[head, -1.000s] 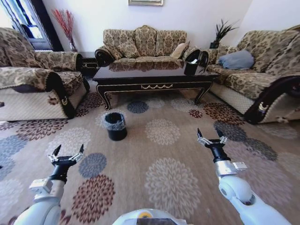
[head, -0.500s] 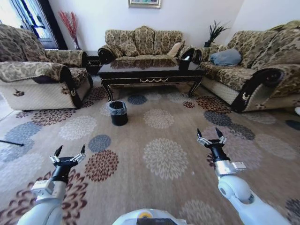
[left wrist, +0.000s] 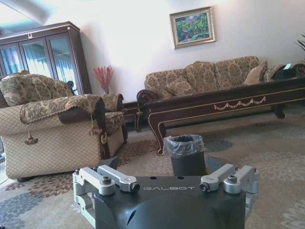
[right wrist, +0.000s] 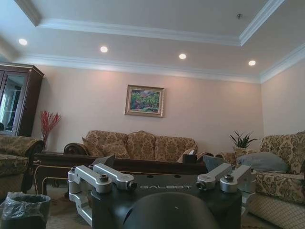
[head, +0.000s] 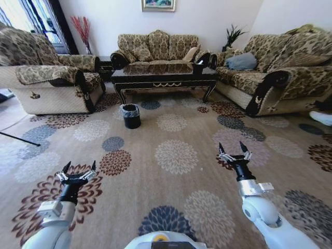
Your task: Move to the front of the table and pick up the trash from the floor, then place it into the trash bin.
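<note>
The dark glossy table (head: 165, 78) stands far ahead in front of the back sofa, seen from my left wrist (left wrist: 228, 100) and right wrist (right wrist: 143, 164) too. The small black trash bin (head: 131, 115), lined with a clear bag, sits on the carpet before the table's left end; both wrist views catch it (left wrist: 185, 152) (right wrist: 24, 210). I cannot make out the trash on the patterned carpet. My left gripper (head: 79, 168) and right gripper (head: 232, 148) hover low over the near carpet, both open and holding nothing.
Patterned sofas ring the table: an armchair (head: 46, 83) on the left, a sofa (head: 158, 46) behind, another sofa (head: 264, 78) on the right. A black box (head: 198, 66) stands on the table. A thin dark rod (head: 18, 137) lies at the left. Wide carpet (head: 176, 155) stretches between me and the bin.
The whole head view has shifted: table, bin and sofas now look smaller and farther, with more carpet in front. Both grippers keep the same open pose.
</note>
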Controlling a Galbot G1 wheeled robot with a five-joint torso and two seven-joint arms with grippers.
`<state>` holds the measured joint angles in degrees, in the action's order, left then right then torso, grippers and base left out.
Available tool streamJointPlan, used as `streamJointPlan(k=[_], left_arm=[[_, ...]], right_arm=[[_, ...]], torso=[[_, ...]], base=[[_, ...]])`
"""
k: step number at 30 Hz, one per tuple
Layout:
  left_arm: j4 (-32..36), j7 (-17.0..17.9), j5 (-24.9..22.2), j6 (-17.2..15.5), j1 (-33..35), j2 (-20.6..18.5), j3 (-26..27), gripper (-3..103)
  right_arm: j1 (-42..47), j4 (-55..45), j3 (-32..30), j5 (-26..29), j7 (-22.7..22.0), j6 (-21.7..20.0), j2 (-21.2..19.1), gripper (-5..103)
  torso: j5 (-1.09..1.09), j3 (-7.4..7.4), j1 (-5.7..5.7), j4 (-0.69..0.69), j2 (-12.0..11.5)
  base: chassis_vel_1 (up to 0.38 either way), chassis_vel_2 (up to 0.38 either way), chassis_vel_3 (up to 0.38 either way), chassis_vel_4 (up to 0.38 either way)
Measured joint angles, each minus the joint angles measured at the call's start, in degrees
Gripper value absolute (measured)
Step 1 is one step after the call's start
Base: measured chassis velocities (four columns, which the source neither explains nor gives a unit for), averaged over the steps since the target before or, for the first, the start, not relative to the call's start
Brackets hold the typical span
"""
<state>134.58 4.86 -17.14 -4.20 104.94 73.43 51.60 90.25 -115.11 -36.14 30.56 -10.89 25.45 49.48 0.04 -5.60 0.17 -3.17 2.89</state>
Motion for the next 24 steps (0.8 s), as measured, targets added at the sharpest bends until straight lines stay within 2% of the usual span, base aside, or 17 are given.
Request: streamJointPlan(k=[1, 5, 7, 13, 21, 24], left_arm=[[0.0, 0.0, 0.0, 0.0, 0.0, 0.0, 0.0, 100], [0.1, 0.0, 0.0, 0.0, 0.1, 0.1, 0.0, 100], [0.2, 0.2, 0.0, -0.1, 0.1, 0.1, -0.1, 100], [0.6, 4.1, -1.3, -2.4, 0.0, 0.1, -0.7, 100], [0.5, 4.3, -1.8, -3.0, -0.9, -0.4, -0.6, 100], [0.3, 2.8, -2.1, -2.3, -1.0, -0.4, -0.6, 100]], right_arm=[[0.1, 0.0, -0.2, -0.2, 0.2, 0.2, 0.0, 100], [0.1, 0.1, -0.3, -0.3, 0.3, 0.4, 0.2, 100], [0.1, 0.2, -0.3, -0.5, 0.3, 0.5, 0.3, 100], [0.1, 0.1, -0.1, -0.6, -0.6, -0.2, 0.3, 100], [0.4, -1.0, -2.0, -0.7, -3.3, -3.7, 0.0, 100], [0.6, -1.4, -2.7, -0.4, -3.4, -4.2, 0.0, 100]], torso=[[-0.07, -0.02, 0.03, 0.0, 0.0], [-0.02, -0.03, 0.04, 0.03, 0.0], [-0.06, -0.01, 0.04, 0.03, 0.0], [-0.03, 0.0, 0.02, 0.01, 0.0], [-0.04, 0.0, 0.02, 0.01, 0.0], [-0.04, 0.0, 0.02, 0.02, 0.0]], base=[[-0.039, 0.081, 0.038, -0.072], [-0.035, 0.078, 0.062, -0.06], [0.002, 0.029, 0.028, -0.012], [0.0, 0.0, 0.0, 0.0], [0.0, 0.0, 0.0, 0.0], [0.0, 0.0, 0.0, 0.0]])
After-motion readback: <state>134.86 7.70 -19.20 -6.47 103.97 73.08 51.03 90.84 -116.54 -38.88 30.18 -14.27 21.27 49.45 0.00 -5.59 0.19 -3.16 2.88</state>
